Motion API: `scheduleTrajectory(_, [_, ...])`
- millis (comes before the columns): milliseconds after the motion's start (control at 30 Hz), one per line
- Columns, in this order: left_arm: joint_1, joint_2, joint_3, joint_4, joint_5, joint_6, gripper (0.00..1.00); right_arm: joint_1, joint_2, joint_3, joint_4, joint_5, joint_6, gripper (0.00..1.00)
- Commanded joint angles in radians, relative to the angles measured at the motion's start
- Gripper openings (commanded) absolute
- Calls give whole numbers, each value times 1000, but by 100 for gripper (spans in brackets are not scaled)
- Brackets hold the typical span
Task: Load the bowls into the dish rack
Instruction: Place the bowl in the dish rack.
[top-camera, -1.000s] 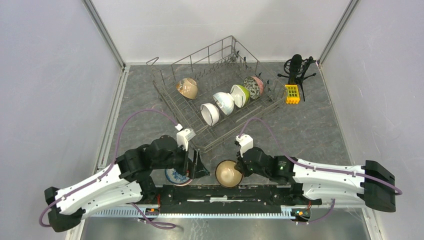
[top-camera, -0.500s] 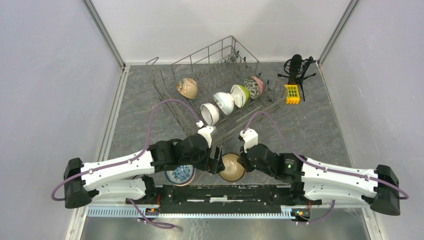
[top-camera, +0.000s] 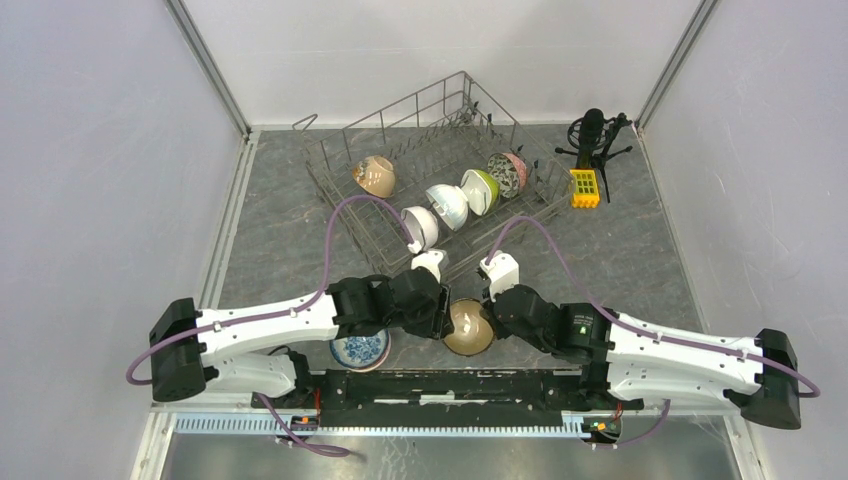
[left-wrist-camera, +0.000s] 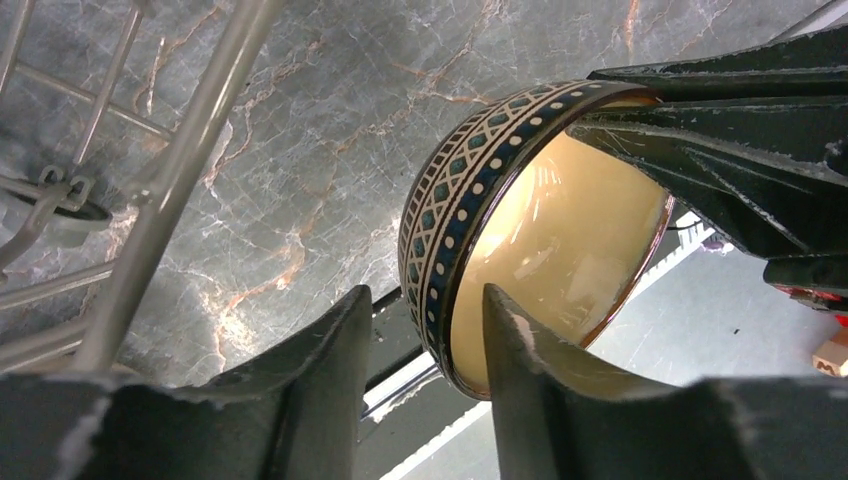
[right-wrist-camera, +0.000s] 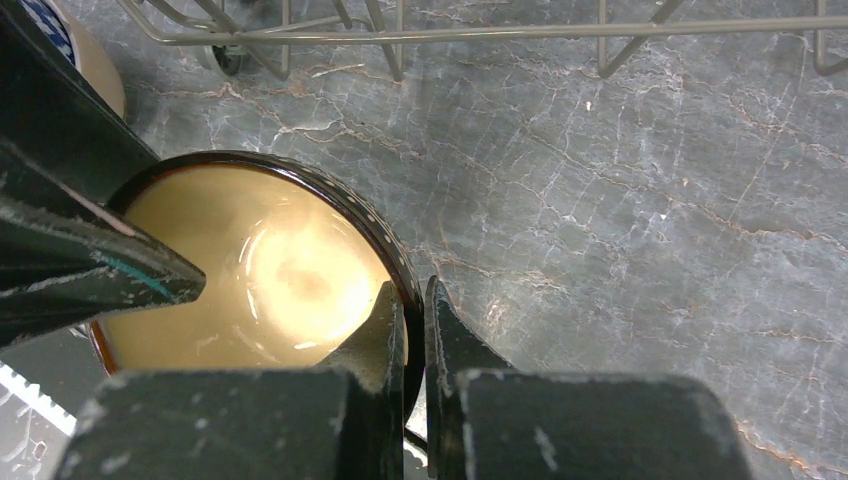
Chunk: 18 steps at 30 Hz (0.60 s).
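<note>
A bowl (top-camera: 467, 328), tan inside with a dark patterned band outside (left-wrist-camera: 560, 240), hangs tilted just in front of the dish rack (top-camera: 340, 190). My right gripper (top-camera: 490, 318) is shut on its right rim (right-wrist-camera: 412, 285), one finger inside and one outside. My left gripper (top-camera: 443, 312) straddles the opposite rim (left-wrist-camera: 425, 295); its jaws are partly closed, with a gap still showing at the outer wall. A blue-and-white bowl (top-camera: 359, 350) sits on the table under the left arm. In the rack stand a tan bowl (top-camera: 375, 176), two white bowls (top-camera: 421, 227), a green one (top-camera: 481, 190) and a speckled one (top-camera: 508, 173).
The rack's near wire wall (right-wrist-camera: 400, 30) lies close beyond both grippers, and its corner wires (left-wrist-camera: 190, 140) run beside the left fingers. A microphone on a tripod (top-camera: 592, 135) and a yellow block (top-camera: 584, 187) stand at the rack's right.
My left arm swung right from above the blue-and-white bowl to the held bowl, and its jaws narrowed around the rim. The right gripper carried the bowl slightly towards the rack.
</note>
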<state>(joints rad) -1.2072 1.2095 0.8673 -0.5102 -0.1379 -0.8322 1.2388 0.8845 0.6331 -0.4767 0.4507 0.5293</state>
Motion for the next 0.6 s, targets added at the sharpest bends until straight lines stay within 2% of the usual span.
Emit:
scheduleTrajectory(0, [-7, 30, 44, 63, -29, -44, 46, 10, -32, 65, 43, 42, -5, 0])
scheduleTrajectory(200, [-8, 62, 33, 110, -11, -60, 21, 13, -49, 65, 43, 39, -12, 0])
scheduleTrajectory(300, [-9, 68, 27, 118, -12, -61, 5, 12, -68, 63, 49, 19, -15, 0])
scheduleTrajectory(367, [-8, 70, 22, 130, -8, -61, 2, 13, -85, 57, 58, 2, -20, 0])
scheduleTrajectory(467, [-8, 55, 1, 162, -2, -64, 2, 13, -119, 39, 64, -3, -24, 13])
scheduleTrajectory(567, [-7, 29, -24, 178, -13, -65, 2, 13, -168, 13, 88, -23, -16, 36])
